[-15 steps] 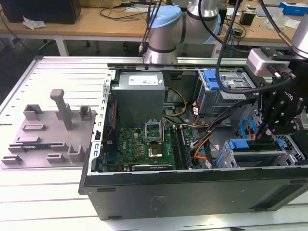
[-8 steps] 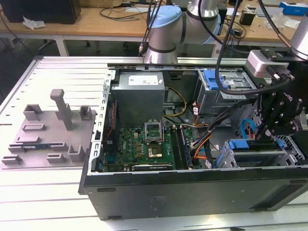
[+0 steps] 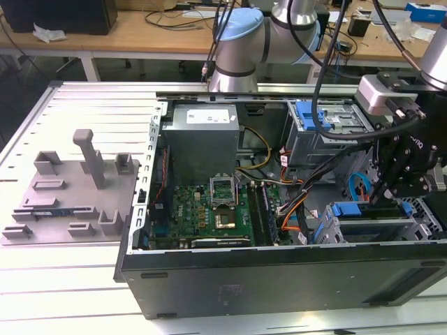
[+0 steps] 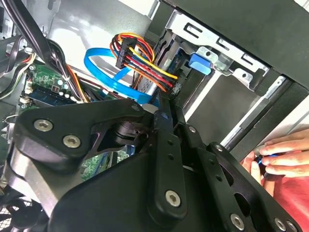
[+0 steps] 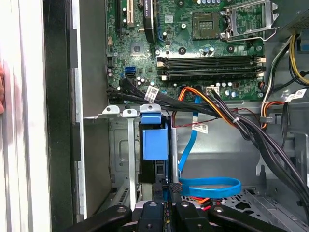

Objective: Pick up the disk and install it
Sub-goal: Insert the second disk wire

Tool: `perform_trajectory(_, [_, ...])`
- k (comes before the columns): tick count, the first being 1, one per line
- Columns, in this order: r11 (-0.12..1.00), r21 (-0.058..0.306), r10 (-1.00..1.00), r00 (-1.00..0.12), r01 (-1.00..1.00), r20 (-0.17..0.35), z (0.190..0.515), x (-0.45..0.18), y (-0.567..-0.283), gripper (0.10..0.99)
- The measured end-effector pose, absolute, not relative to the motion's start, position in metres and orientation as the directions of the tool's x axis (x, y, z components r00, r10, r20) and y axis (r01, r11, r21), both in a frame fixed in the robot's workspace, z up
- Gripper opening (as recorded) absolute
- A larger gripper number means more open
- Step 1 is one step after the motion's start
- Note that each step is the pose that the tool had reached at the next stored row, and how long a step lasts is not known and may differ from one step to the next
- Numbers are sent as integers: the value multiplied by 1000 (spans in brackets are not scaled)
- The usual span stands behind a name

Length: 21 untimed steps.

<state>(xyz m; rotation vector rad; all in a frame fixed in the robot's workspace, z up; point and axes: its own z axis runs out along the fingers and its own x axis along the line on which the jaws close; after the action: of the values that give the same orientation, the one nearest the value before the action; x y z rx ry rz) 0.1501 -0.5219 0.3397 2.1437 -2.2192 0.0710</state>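
open computer case (image 3: 279, 276), motherboard (image 3: 209, 216), grey fixture (image 3: 70, 188)

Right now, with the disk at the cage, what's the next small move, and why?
Probably opening the gripper to let go of the disk. In the first wrist view the disk stands edge-on between the cage rails, with the gripper right behind it and the blue cable loop off to one side.

Green motherboard (image 3: 209, 213); grey power-supply box (image 3: 202, 139); black gripper (image 5: 166, 191); blue disk carrier (image 5: 155, 140); blue flat cable (image 5: 210, 186).
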Motion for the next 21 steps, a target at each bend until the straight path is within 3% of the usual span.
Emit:
perform_trajectory(6, [34,5,-997,-34,-999,71,338,150,-522,161])
perform_trajectory(8, [34,6,-997,-34,-999,70,337,149,-522,173])
perform_trajectory(9, [34,5,-997,-34,-999,70,338,149,-522,235])
perform_trajectory(13, [34,5,-997,-34,-999,73,342,149,-522,235])
perform_trajectory(21, [35,5,-995,-34,-999,92,375,146,-517,235])
